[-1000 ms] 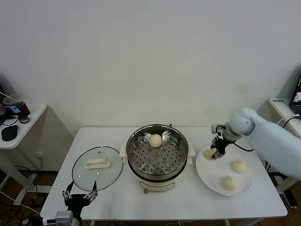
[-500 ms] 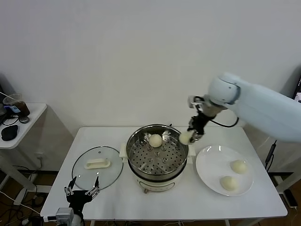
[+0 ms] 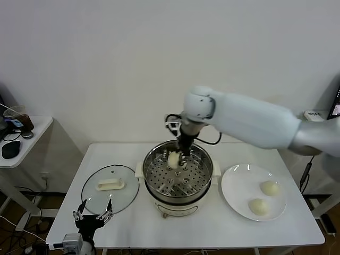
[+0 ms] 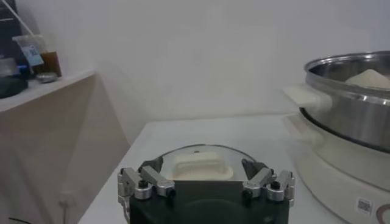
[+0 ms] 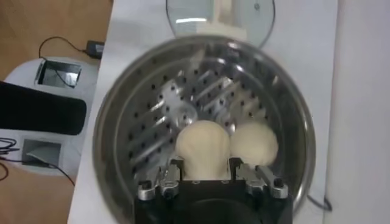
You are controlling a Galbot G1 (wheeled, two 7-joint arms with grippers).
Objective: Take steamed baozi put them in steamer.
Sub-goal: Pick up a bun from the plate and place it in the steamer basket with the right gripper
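The steamer [image 3: 159, 183] stands mid-table, a steel pot with a perforated tray on a cream base. My right gripper [image 3: 179, 154] hangs over its back part, shut on a steamed baozi [image 3: 173, 159]. In the right wrist view that bun [image 5: 203, 146] sits between the fingers just above the tray, beside a second bun [image 5: 256, 143] lying in the steamer [image 5: 131, 115]. Two more baozi [image 3: 270, 187] [image 3: 258, 206] lie on the white plate [image 3: 236, 194] at the right. My left gripper [image 3: 93, 217] waits open at the table's front left edge.
The glass lid [image 3: 122, 196] with its cream handle [image 3: 110, 184] lies flat left of the steamer, just beyond my left gripper [image 4: 206, 182]. A small side table [image 3: 26, 141] with a cup and dark items stands at the far left.
My right gripper has carried a baozi from the plate leftward to above the steamer's tray. The left arm has barely moved.
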